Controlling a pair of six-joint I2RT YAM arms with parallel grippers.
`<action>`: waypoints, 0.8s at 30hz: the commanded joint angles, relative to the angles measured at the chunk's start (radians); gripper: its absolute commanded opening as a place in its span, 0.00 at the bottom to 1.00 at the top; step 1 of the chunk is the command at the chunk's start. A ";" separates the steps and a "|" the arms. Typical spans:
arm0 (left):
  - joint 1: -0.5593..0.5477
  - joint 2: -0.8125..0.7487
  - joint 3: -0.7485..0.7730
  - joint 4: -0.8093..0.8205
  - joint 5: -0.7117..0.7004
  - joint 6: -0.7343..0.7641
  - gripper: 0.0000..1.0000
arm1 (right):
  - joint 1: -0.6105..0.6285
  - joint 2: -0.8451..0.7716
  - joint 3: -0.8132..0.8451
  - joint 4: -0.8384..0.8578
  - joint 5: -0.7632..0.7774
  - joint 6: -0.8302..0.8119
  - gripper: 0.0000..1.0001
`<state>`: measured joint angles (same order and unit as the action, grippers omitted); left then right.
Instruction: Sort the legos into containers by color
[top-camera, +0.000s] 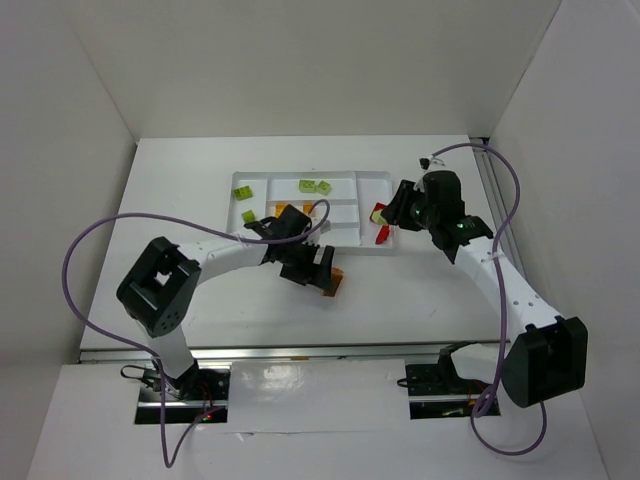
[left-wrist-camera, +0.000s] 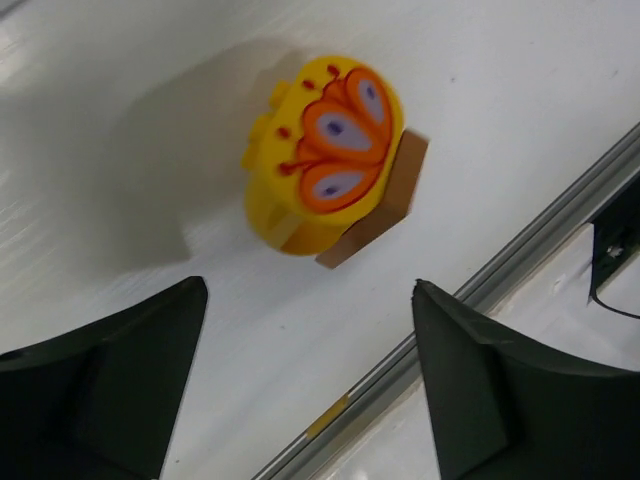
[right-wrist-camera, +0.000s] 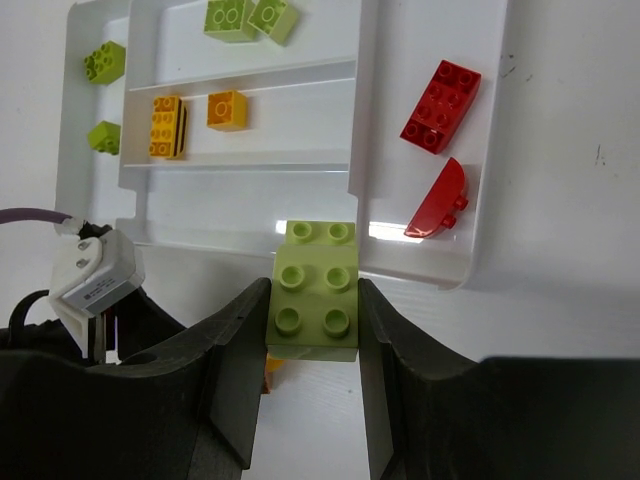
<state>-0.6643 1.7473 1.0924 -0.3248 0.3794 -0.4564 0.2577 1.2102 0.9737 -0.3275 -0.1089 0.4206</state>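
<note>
Though tray (right-wrist-camera: 300, 110) mostly sorted, right gripper (right-wrist-camera: 315, 330) clamps lime brick (right-wrist-camera: 318, 290) — left gripper (left-wrist-camera: 310, 370) spread wide above yellow piece (left-wrist-camera: 320, 150) past tray's near edge.

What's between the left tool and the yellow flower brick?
Just bare white table separates the left tool from the yellow flower brick, per the left wrist view.

The tray (right-wrist-camera: 430, 30) was white. A lime green brick (right-wrist-camera: 312, 290) sat at the bottom middle of the right wrist view, two red bricks (right-wrist-camera: 440, 92) at the upper right. The left wrist view showed a yellow brick (left-wrist-camera: 325, 150) with orange petals and purple dots, on a brown piece (left-wrist-camera: 385, 205).
</note>
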 joint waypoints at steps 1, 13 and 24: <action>-0.001 -0.051 0.063 -0.068 -0.049 0.024 0.97 | 0.006 -0.015 0.008 0.008 0.011 -0.016 0.09; 0.095 -0.321 0.164 0.042 0.287 0.085 0.97 | 0.006 -0.087 -0.004 0.096 -0.230 -0.057 0.09; 0.230 -0.266 0.033 0.603 0.737 -0.102 0.98 | 0.006 -0.090 0.008 0.303 -0.696 0.010 0.09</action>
<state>-0.4656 1.4681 1.1095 0.0753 0.9356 -0.5102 0.2577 1.1355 0.9718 -0.1493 -0.6422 0.4046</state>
